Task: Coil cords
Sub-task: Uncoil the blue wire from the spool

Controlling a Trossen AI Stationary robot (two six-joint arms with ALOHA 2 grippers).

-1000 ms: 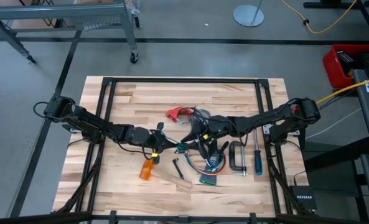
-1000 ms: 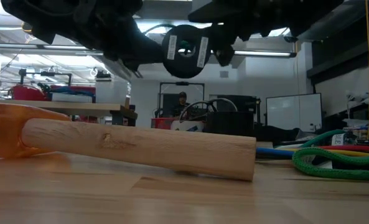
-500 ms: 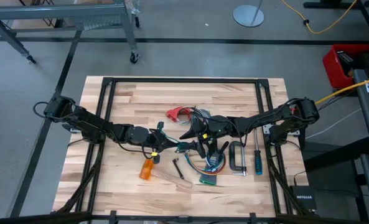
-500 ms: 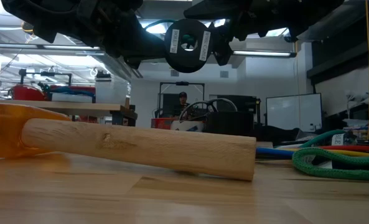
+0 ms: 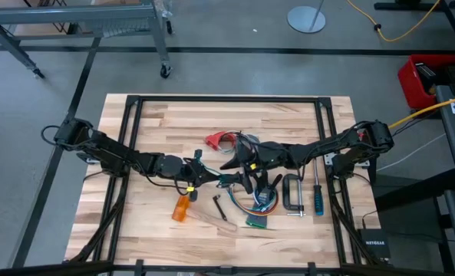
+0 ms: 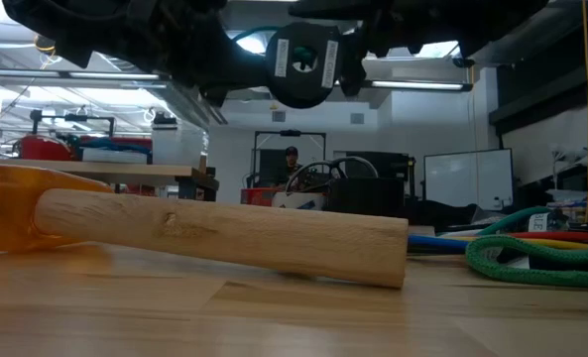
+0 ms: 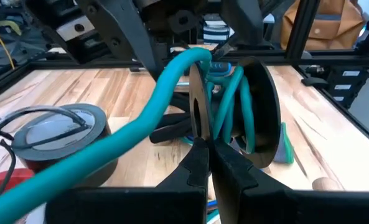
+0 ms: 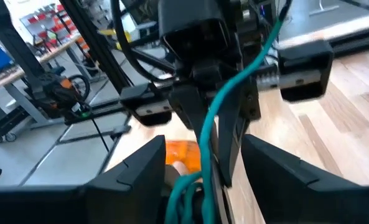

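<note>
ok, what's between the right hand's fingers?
The teal cord and the edge of the black spool that the shut left hand holds; right wrist view shows it.

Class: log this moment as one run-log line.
left pincer: shut on black spool | right pincer: open around teal cord | spool: lifted

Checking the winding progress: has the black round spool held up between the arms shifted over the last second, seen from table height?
Yes. The black spool has risen and drifted slightly right against the doorway behind it in the low view, above the wooden handle.
</note>
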